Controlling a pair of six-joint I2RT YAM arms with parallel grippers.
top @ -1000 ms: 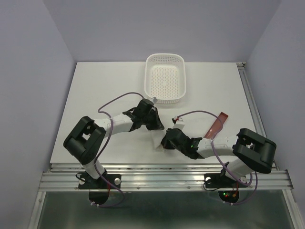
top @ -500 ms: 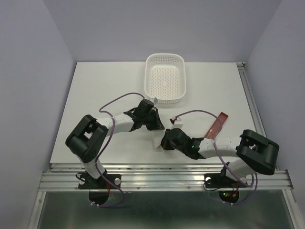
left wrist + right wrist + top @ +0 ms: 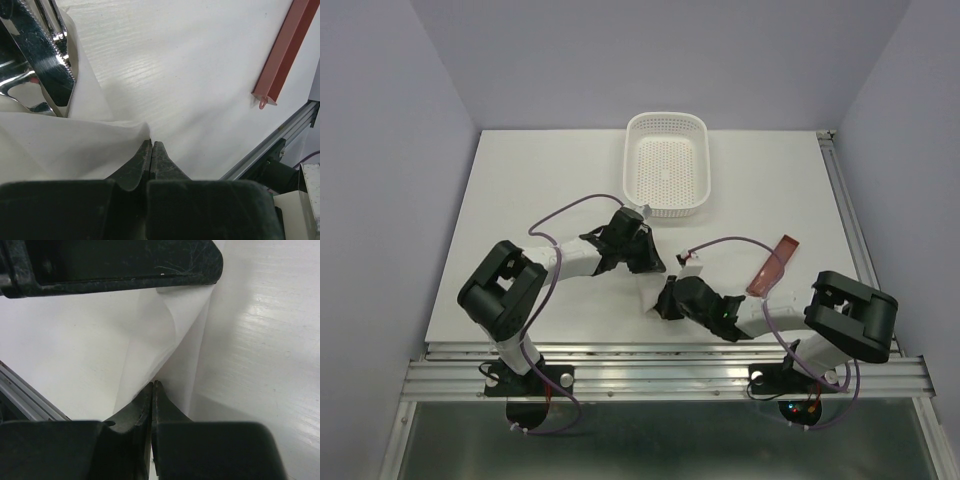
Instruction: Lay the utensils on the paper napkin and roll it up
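1. Nearest us, one ribbed metal rail [image 3: 660, 368] ran along the table's edge and carried two arm bases. We counted two arms, each with one purple cable [image 3: 570, 207] looped above it.
2. The two grippers met nose to nose near the front middle of the table.
3. The right gripper [image 3: 152, 390] had its fingers pressed tight together. A raised fold of the one paper napkin [image 3: 172, 340] ran up out of their tips, so they were pinching it.
4. The left gripper [image 3: 151, 147] also had its fingers fully together, tips at the napkin's edge. We could not tell whether any paper was caught between them.
5. The napkin lay rumpled on the table between the two grippers and was partly lifted.
6. The utensils [image 3: 45, 55] showed only as shiny metal lying on the napkin, wrapped by its folds, just beyond the left fingers. One edge was serrated. We could not count them.
7. One red-brown strip [image 3: 773, 264] lay flat to the right, apart from the napkin, with a small loop at its near end.
8. Farther back stood one white perforated basket [image 3: 629, 165], upright, near the far edge.
9. The table [image 3: 540, 190] was white with a faint grain.
10. Plain pale lilac walls [image 3: 620, 60] closed it in on three sides.
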